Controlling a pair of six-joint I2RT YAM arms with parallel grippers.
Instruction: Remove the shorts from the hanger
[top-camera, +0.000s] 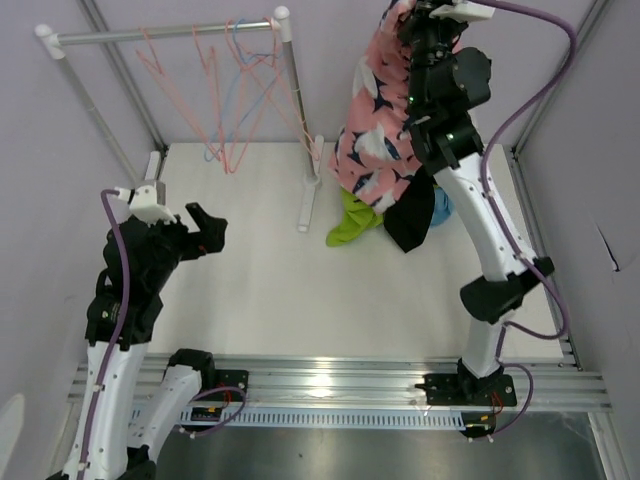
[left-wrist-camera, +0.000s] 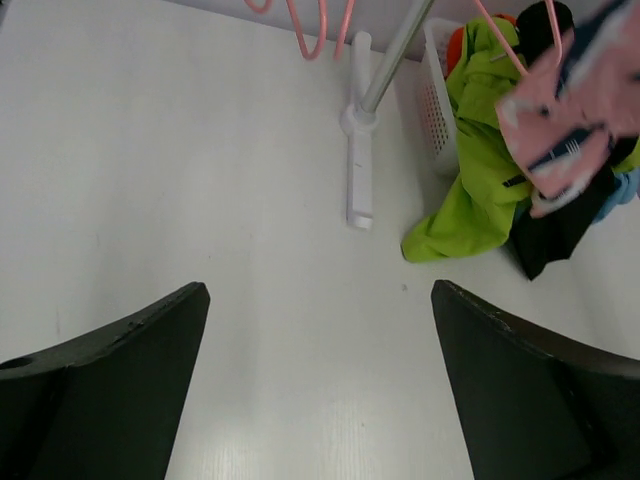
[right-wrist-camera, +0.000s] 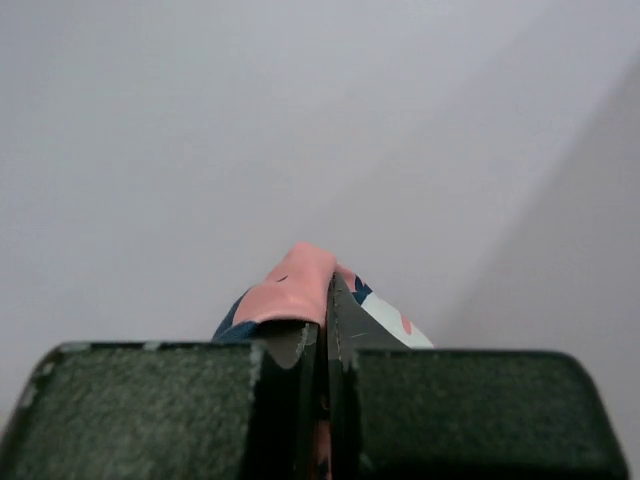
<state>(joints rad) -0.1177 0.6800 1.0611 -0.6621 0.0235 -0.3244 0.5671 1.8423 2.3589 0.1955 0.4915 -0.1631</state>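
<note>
Right wrist view shows the right gripper clamped tight on a fold of the pink shorts, which hang from it high above the table, just right of the rack. The green shorts, black shorts and blue shorts lie heaped beneath them. The left gripper hovers over the table with its jaws wide apart.

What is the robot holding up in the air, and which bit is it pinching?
The right gripper is shut on the pink shorts, pinching a fold of cloth at their top. The left gripper is open and holds nothing.
</note>
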